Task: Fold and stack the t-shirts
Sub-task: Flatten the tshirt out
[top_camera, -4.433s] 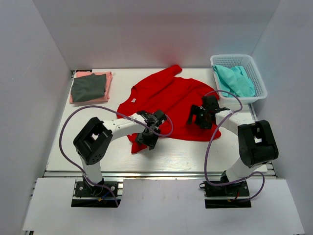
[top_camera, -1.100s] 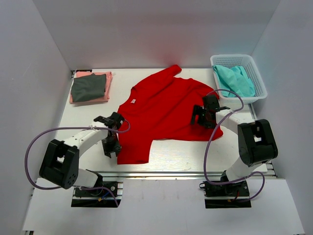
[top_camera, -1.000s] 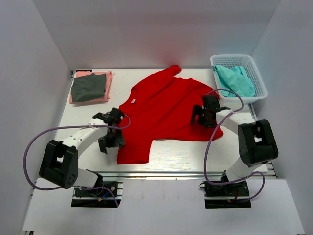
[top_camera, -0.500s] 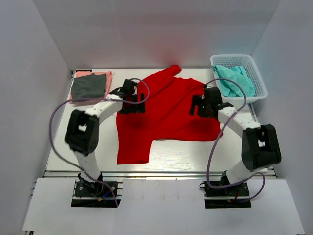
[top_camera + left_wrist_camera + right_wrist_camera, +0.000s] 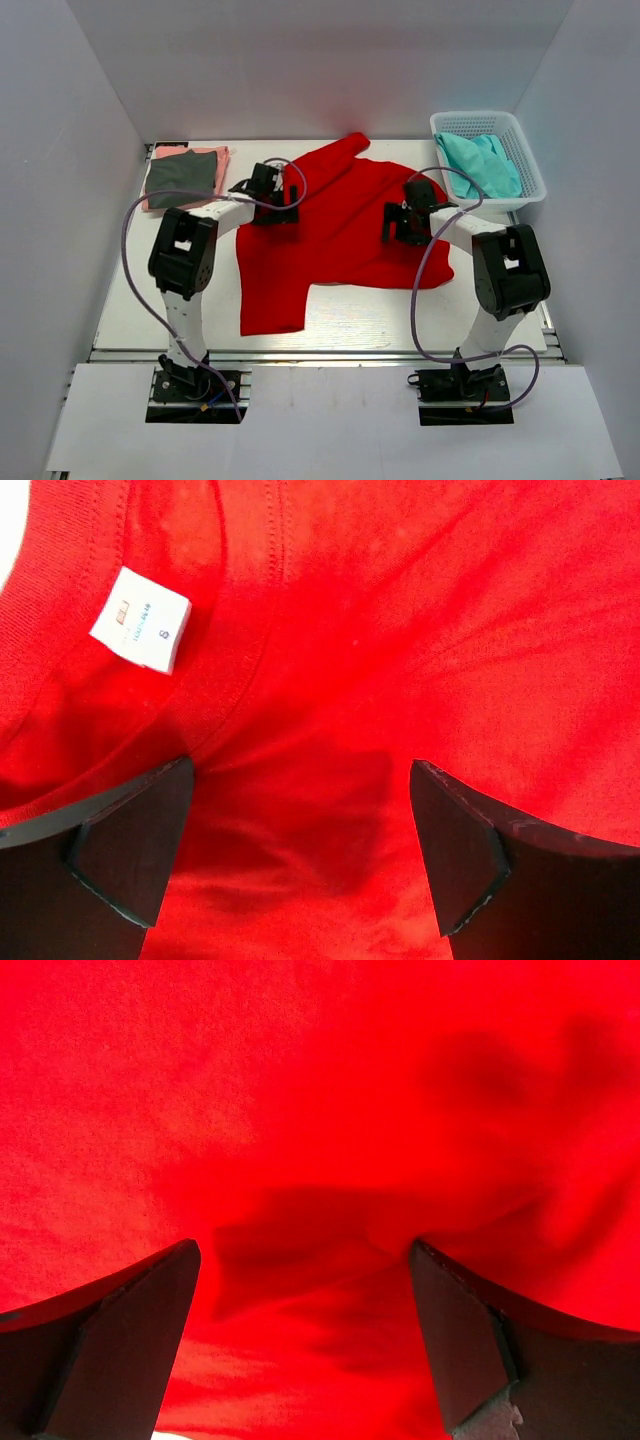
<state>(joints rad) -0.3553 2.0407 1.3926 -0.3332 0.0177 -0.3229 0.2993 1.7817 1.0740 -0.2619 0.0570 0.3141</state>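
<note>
The left jaws stand wide apart and grip nothing, poised close over the collar of the bright red soft-fabric t-shirt [image 5: 400, 630], near its white size label [image 5: 140, 618]. The right jaws are likewise spread and empty above the shirt's rumpled right side. The shirt lies spread over the middle of the surface, with one sleeve reaching toward the far edge. A folded dark grey t-shirt [image 5: 181, 178] rests on a folded salmon pink t-shirt [image 5: 223, 170] in the far left corner. A white plastic lattice basket [image 5: 474, 122] holding turquoise cloth [image 5: 480, 165] stands in the far right corner.
</note>
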